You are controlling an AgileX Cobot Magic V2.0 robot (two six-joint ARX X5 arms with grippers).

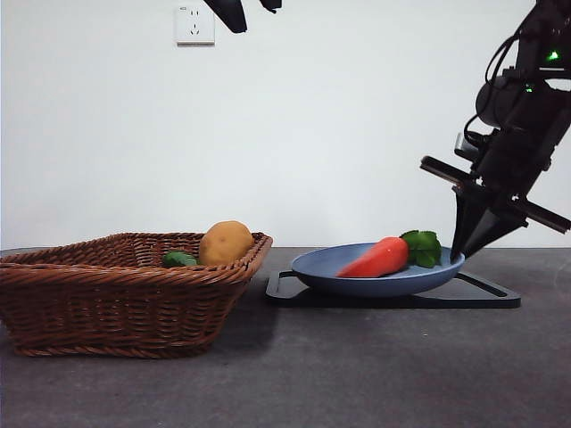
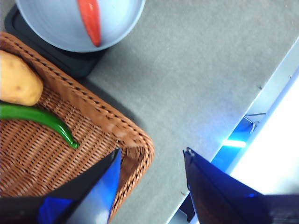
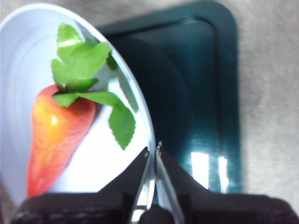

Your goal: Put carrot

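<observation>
The carrot [image 1: 379, 259], orange-red with green leaves, lies in a blue plate [image 1: 357, 283] on a black tray [image 1: 486, 299] at centre right. My right gripper [image 1: 457, 257] hangs at the plate's right rim, just beyond the carrot's leaves, and its jaws are shut on the rim. In the right wrist view its tips [image 3: 153, 148] sit over the plate rim [image 3: 135, 88], beside the carrot [image 3: 56, 135]. My left gripper [image 2: 152, 158] is open and empty, high above the basket's corner; it shows as a black tip at the top of the front view [image 1: 234, 13]. The left wrist view also shows the carrot [image 2: 89, 21].
A brown wicker basket [image 1: 116, 294] stands at the left and holds a yellow-brown potato [image 1: 225, 242] and a green pepper [image 1: 178, 259]. The left wrist view shows the basket [image 2: 28, 158], potato [image 2: 16, 79], pepper [image 2: 37, 117] and the table's edge [image 2: 275, 74].
</observation>
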